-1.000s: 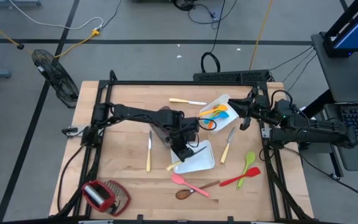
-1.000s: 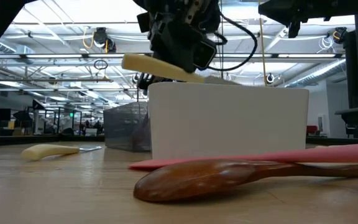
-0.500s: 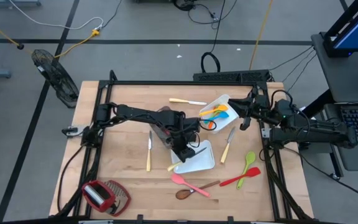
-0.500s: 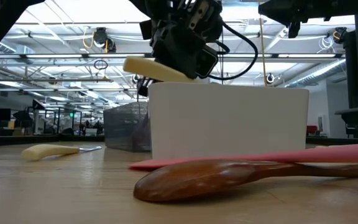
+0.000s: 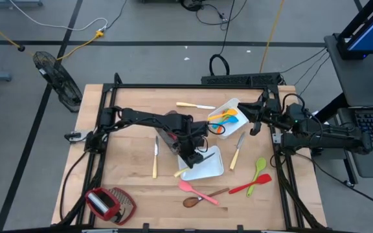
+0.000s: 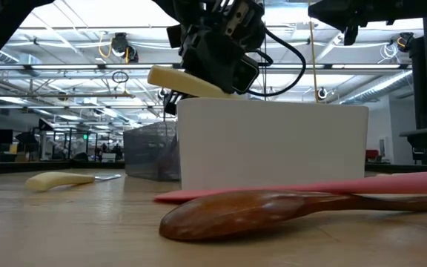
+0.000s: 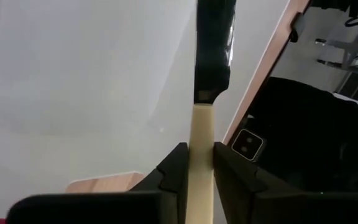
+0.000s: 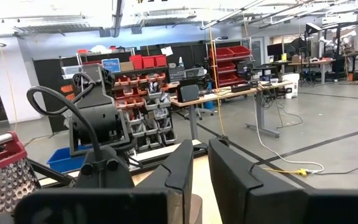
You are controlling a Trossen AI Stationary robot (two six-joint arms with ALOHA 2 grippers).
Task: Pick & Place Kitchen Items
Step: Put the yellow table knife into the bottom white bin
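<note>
My left gripper [image 5: 192, 159] hangs over the near white tray [image 5: 211, 169], shut on a pale-handled knife [image 5: 203, 157]. In the low view the knife's handle [image 6: 176, 78] sticks out above the tray's rim [image 6: 273, 110]. The dark blade [image 7: 213, 50] reaches over the tray's floor. My right gripper [image 5: 254, 122] waits at the far right, raised, its fingers [image 8: 182, 165] a narrow gap apart with nothing between. Other kitchen items lie flat on the table: two knives [image 5: 155, 155] [image 5: 237, 150], a green spoon [image 5: 259, 168], a red spatula [image 5: 251, 186], a pink spoon [image 5: 196, 189] and a wooden spoon [image 5: 199, 199]. My left gripper pinches the knife's pale handle [image 7: 201, 134] between its two fingers, close to where the blade starts. The fingers slant down from the table's far left and lie across the knife. The knife is tilted, handle end high; whether the blade tip touches the tray I cannot tell.
A second white tray [image 5: 233, 103] at the far right holds orange, blue and yellow utensils. Another knife [image 5: 195, 105] lies at the far edge. A red grater [image 5: 105, 204] sits at the near left corner. A clear bin [image 6: 150, 152] stands behind the near tray.
</note>
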